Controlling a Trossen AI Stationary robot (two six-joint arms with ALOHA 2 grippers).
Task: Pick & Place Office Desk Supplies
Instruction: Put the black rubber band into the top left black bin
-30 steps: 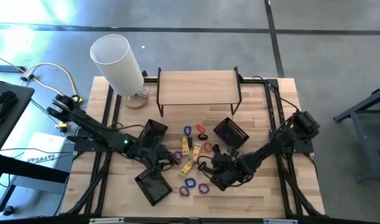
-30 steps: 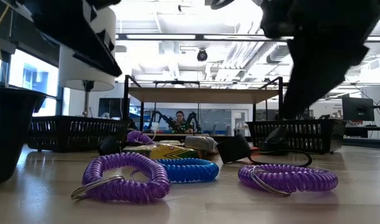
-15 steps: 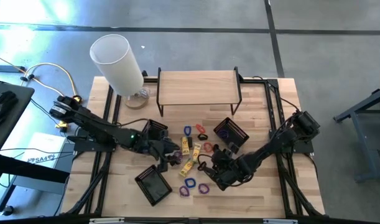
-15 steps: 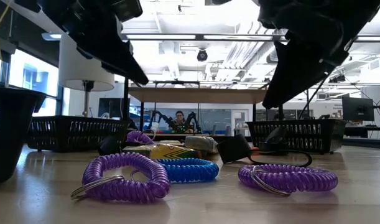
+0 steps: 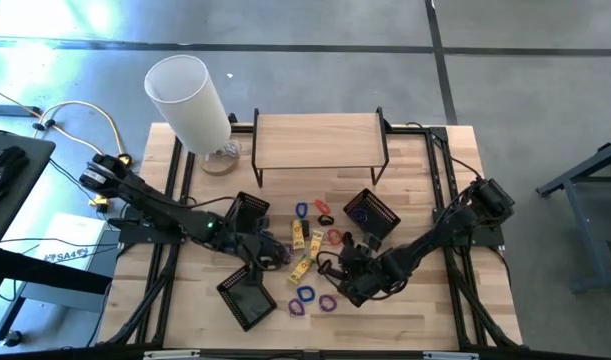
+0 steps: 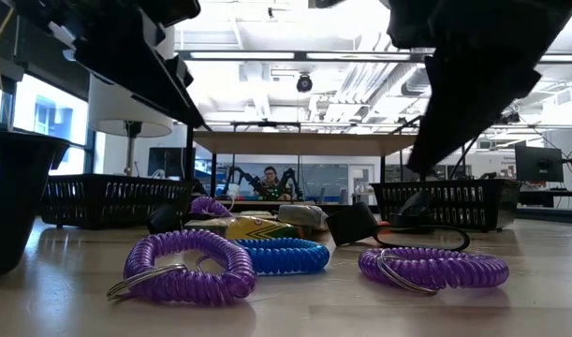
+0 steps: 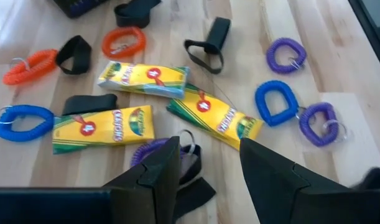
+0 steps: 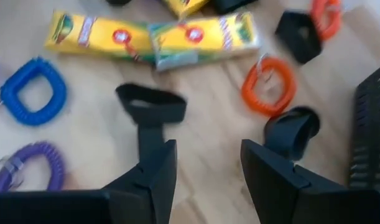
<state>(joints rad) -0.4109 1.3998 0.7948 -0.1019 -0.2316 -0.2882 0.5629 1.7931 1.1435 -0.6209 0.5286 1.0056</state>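
Observation:
The supplies lie loose on the table's middle: yellow packets [image 7: 143,79] [image 8: 202,34], blue coils [image 7: 275,102] [image 8: 33,90], purple coils [image 6: 187,267], orange coils [image 8: 267,87] and black clips [image 7: 205,53]. My left gripper [image 5: 268,253] [image 7: 209,142] hovers open over the pile's left side. A purple coil with a key ring [image 7: 153,151] lies just before one of its fingers. My right gripper [image 5: 343,268] [image 8: 208,144] is open above the pile's right side. One black clip [image 8: 149,109] sits ahead of one finger and another black clip [image 8: 292,130] ahead of the other.
Three black mesh baskets stand around the pile: one at the left [image 5: 247,210], one at the right [image 5: 370,212] holding a purple coil, one nearer [image 5: 247,298]. A wooden shelf [image 5: 320,140] and a white cylinder lamp [image 5: 190,100] stand at the far side.
My left gripper has moved slightly toward the table's right over the pile, then drawn back. My right gripper has stayed over the same spot, rising a little and sinking again. The supplies have not moved.

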